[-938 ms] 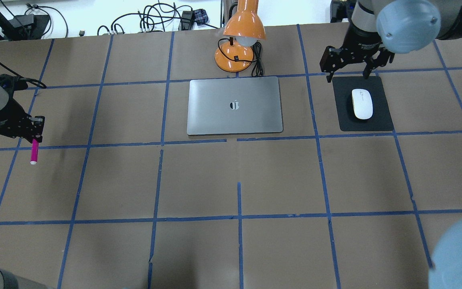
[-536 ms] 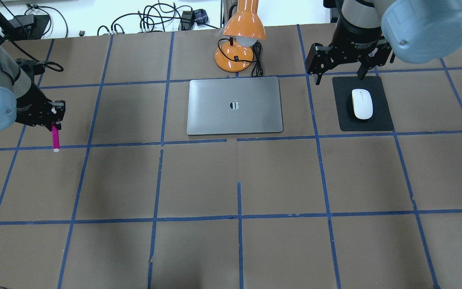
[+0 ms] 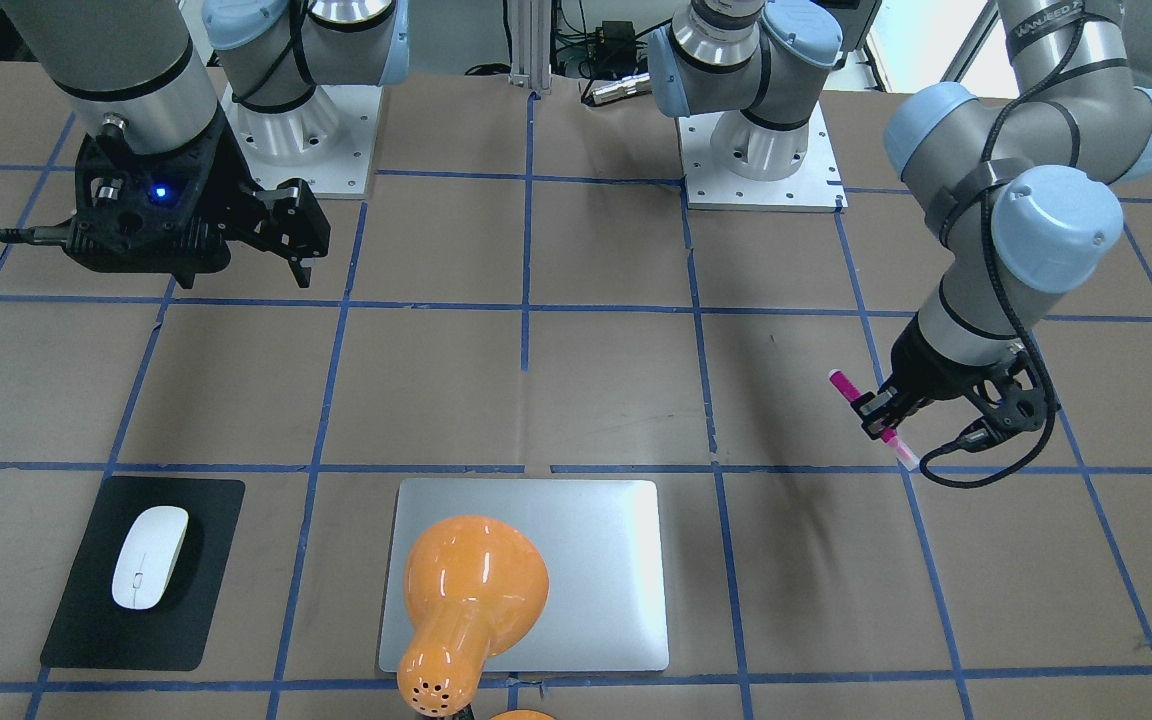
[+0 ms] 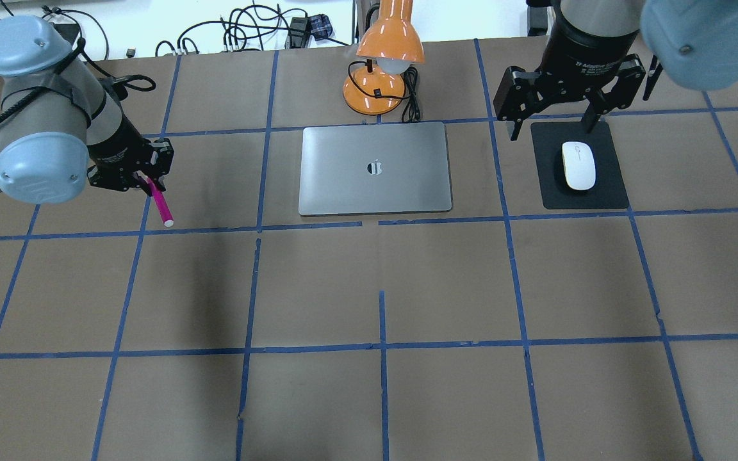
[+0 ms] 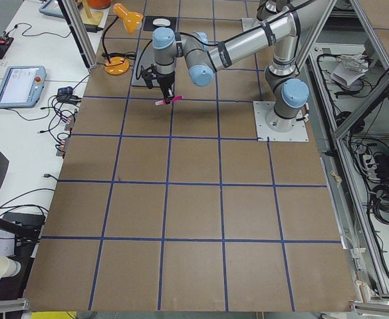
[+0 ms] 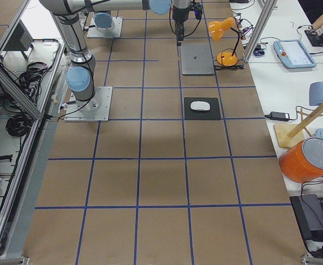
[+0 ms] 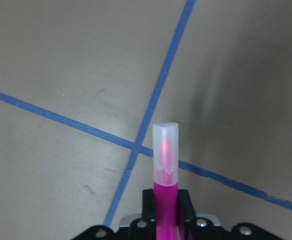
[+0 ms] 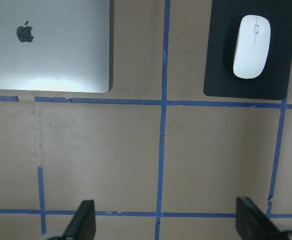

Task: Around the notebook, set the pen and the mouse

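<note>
Hanging above the bench (image 4: 446, 282), the pen (image 4: 159, 203) is clenched in the left hand (image 4: 149, 182), whose fingers (image 7: 148, 200) are closed on the magenta barrel. The pen is tilted, and its pale cap end is seen pointing down and away from the robot's side, over a blue tape line. It is held well apart from the notebook (image 4: 375, 168), on that slab's left in the overhead view, and about one taped square of bench is left between the pen and the notebook's left edge.

The notebook is laid flat, its edges roughly parallel to the tape grid. A lamp (image 4: 389, 38) is stood just beyond its far edge, with the base and cord close to that edge. A strip of bench crossed by one tape line is seen between the notebook's right edge and a black mat (image 4: 609, 192). The mouse (image 4: 578, 166) is laid on the mat, inside its edges.

The right hand (image 4: 552, 131) is released, its fingers (image 8: 83, 220) spread wide with only bench between them. It is held above the bench on the robot's side of the mat, apart from the mouse. Toward the robot, a broad stretch of bench is seen beyond the notebook's near edge.
</note>
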Controlling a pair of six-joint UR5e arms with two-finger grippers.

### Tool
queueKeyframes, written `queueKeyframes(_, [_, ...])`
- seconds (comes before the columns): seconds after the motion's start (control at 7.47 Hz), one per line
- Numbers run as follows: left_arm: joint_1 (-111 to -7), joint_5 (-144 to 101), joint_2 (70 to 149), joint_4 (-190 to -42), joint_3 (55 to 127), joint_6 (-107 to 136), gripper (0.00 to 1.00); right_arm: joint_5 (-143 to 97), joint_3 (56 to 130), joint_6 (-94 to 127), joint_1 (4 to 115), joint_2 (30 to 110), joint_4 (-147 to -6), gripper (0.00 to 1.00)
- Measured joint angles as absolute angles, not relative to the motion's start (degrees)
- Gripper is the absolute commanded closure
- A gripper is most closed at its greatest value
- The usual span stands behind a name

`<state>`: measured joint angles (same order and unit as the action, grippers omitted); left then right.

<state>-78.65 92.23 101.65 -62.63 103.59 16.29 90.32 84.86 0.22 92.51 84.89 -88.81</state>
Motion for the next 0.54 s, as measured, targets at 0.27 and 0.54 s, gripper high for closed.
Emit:
queueKeyframes(0.27, [-82.2,92.0,102.2,-62.7,103.5,24.2,1.00,89.0,84.7,0.1,92.5,84.1,-89.0,0.00])
queueKeyframes(0.54, [-85.8,91.7,103.0,-62.3,103.3,33.5,1.00,89.4,84.8,-0.1,92.5,84.0,-89.0,0.00])
